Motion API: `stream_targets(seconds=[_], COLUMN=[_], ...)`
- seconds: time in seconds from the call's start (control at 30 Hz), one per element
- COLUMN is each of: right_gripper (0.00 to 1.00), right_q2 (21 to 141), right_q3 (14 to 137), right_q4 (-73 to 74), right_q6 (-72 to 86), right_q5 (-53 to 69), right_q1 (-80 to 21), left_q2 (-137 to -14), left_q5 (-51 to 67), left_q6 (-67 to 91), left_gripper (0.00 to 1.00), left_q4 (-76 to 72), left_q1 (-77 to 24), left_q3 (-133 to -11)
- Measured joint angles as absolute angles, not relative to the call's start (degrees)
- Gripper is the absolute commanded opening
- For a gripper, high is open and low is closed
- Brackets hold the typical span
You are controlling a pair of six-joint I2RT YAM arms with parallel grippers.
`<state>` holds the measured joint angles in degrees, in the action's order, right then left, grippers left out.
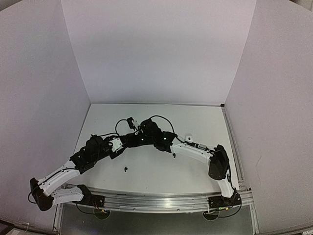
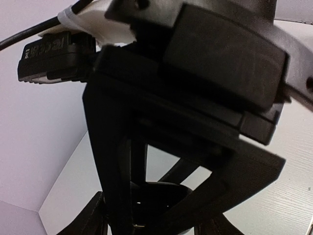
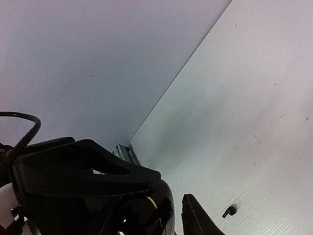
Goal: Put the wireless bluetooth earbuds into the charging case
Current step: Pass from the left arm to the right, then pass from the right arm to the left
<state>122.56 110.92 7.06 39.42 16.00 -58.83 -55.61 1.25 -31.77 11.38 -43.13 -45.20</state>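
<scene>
A glossy black charging case (image 2: 161,198) sits between my left gripper's fingers (image 2: 93,218), which are shut on it. In the top view my left gripper (image 1: 128,140) and right gripper (image 1: 143,138) meet over the left part of the table. The right gripper's body and fingers hang right over the case. In the right wrist view the case (image 3: 146,215) lies just left of one right finger (image 3: 195,220), with a thin gap between them; the other finger is hidden. A black earbud (image 1: 125,169) lies on the table near the front and also shows in the right wrist view (image 3: 230,210). Another black earbud (image 1: 173,155) lies by the right forearm.
A small white object (image 1: 188,139) lies beside the right forearm. White walls enclose the table (image 1: 161,117) on three sides. An aluminium rail (image 1: 161,200) runs along the near edge.
</scene>
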Motion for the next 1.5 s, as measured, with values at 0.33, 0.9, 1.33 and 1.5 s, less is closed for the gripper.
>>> stream_targets(seconds=[0.33,0.9,1.33,1.5], right_gripper=[0.00,0.00,0.00,0.00], right_q2=[123.1,111.3,106.9,106.8], right_q3=[111.5,100.8,101.8,103.8], right_q4=[7.0,13.8,26.1,28.6], right_q6=[37.3,27.7,3.4,-5.6], right_q5=[16.6,28.6,33.6,33.3], right_q1=[-58.9,-53.4,-57.2,-58.4], left_q2=[-55.9,-55.4,-60.6,-60.6], left_q5=[0.8,17.8,42.1,46.6], left_q6=[-31.7,-25.5,-24.3,-25.1], left_gripper=[0.26,0.99,0.80,0.73], left_q4=[12.0,28.2,37.5,36.9], left_q1=[-43.0,-43.2,-43.2,-43.1], left_q3=[-45.2,-52.1,-58.6,-58.4])
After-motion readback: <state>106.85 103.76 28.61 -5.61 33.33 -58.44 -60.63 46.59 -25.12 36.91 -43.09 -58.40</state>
